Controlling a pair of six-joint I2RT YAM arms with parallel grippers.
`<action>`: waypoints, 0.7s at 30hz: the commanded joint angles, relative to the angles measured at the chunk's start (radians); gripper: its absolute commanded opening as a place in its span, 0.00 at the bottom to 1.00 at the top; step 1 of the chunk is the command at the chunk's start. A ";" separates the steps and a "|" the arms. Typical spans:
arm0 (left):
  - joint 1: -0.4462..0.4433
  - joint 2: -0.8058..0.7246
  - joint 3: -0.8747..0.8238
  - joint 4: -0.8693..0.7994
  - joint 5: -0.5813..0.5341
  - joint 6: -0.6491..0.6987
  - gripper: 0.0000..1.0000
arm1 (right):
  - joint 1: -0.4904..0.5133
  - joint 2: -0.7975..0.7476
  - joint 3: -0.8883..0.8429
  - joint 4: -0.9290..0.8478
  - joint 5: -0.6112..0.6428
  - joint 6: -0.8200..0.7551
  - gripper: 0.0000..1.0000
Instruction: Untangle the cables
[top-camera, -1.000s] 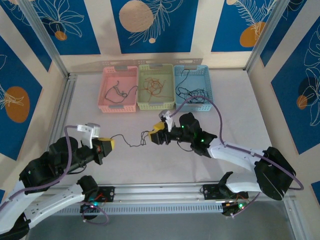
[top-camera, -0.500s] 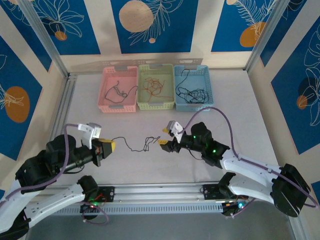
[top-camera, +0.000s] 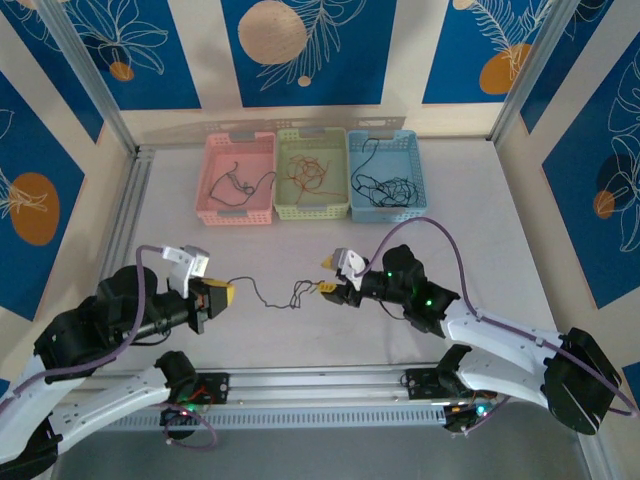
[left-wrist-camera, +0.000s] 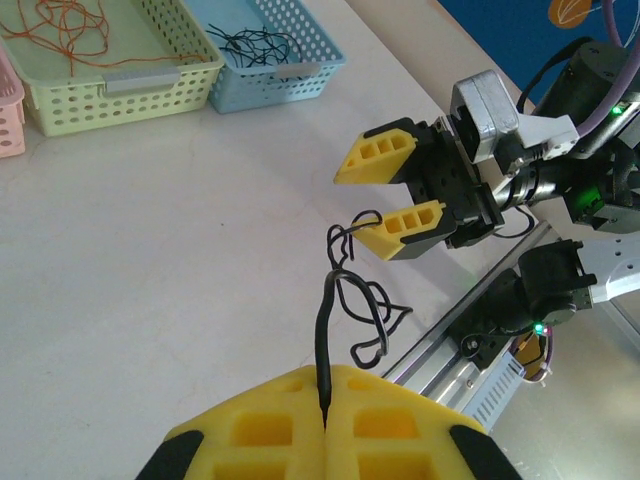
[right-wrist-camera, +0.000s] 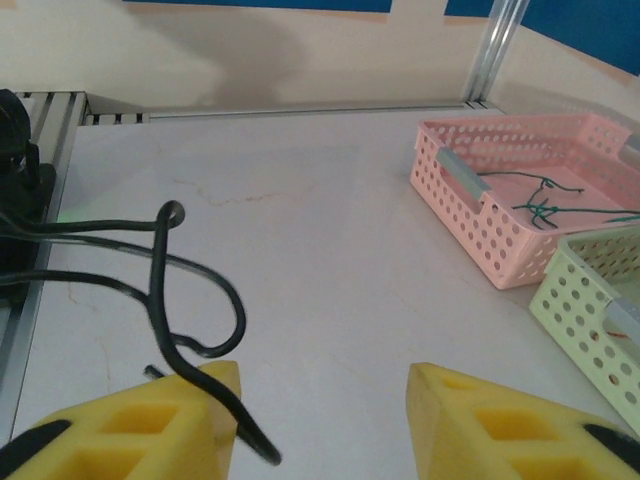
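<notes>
Shifted slightly rightward, the left gripper (left-wrist-camera: 325, 410) stays clamped on the thin black kinked cable (left-wrist-camera: 321, 335) at lower centre of the white tabletop (left-wrist-camera: 150, 250), while the right gripper (left-wrist-camera: 360, 202), jaws apart, could miss its slack, springy loop when closing.

- A thin black cable (top-camera: 298, 292) has one end pinched between the left gripper's (left-wrist-camera: 325, 385) yellow pads. It kinks into small loops at the far end, beside the right gripper's (left-wrist-camera: 392, 192) parted fingers.
- Teal-green cables (right-wrist-camera: 545, 205) lie loose in the pink basket (top-camera: 240, 137).
- Red-orange cables (top-camera: 308, 172) tangle in the green basket (top-camera: 310, 211).
- Black cables (top-camera: 385, 186) heap in the blue basket (top-camera: 385, 213).
</notes>
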 joint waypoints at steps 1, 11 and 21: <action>0.004 0.006 0.026 -0.005 0.029 0.018 0.00 | -0.001 0.006 0.018 0.007 -0.055 -0.024 0.41; 0.004 0.011 0.029 0.001 0.034 0.020 0.00 | -0.011 0.006 0.010 0.030 -0.031 -0.006 0.03; 0.004 -0.013 0.016 -0.024 0.025 0.020 0.00 | -0.197 -0.051 -0.011 0.022 0.061 0.270 0.00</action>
